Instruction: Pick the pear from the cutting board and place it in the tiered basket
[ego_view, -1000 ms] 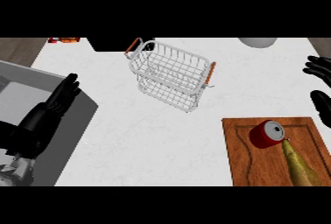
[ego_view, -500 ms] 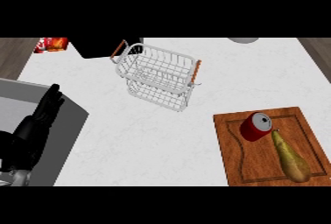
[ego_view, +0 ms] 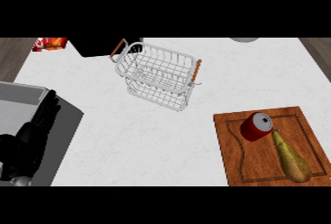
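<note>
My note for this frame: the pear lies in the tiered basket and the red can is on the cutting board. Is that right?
No. The head view shows the pear lying on the cutting board beside the red can, not in the tiered basket. The can is on the board as noted.

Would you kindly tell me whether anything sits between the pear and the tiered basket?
Yes: a red can on the cutting board, at the pear's narrow end, on the side facing the tiered basket.
</note>
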You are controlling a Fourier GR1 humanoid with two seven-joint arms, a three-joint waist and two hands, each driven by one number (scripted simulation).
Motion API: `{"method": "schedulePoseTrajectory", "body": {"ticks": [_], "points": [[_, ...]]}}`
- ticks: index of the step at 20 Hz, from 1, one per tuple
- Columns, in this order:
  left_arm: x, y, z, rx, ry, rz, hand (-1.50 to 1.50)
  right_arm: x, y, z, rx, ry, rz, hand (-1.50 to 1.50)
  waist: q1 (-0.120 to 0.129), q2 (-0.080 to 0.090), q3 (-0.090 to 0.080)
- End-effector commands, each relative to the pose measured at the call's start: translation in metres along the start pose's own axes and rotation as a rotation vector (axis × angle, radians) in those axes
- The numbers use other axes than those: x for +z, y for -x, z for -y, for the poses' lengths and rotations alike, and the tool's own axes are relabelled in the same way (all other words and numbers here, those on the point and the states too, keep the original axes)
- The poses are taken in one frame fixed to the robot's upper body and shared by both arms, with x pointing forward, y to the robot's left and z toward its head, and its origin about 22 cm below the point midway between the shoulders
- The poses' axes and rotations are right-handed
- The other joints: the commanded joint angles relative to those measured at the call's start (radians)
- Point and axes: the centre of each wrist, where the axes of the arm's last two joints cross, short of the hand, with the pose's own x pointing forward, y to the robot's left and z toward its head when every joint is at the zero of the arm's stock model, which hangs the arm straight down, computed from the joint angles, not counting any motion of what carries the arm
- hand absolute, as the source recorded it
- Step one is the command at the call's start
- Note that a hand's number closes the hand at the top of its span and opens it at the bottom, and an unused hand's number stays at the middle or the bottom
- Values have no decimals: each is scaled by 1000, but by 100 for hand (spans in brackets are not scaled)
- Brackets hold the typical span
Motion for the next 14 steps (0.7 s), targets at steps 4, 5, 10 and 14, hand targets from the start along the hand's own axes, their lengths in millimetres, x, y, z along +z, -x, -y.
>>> {"method": "schedulePoseTrajectory", "body": {"ticks": [4, 5, 10, 14], "points": [[19, 34, 28, 97, -2, -176, 0, 23, -14, 19, 392, -240, -98, -150, 13, 38, -68], [23, 40, 24, 82, -16, -188, 0, 26, -11, 26, 466, -234, -114, -150, 25, 35, -67], [21, 35, 28, 89, -10, -178, 0, 40, -27, 20, 605, -168, -161, -150, 37, 35, -64], [20, 32, 33, 79, -8, -171, 0, 49, -43, 9, 658, -141, -189, -150, 58, 38, -62]]}}
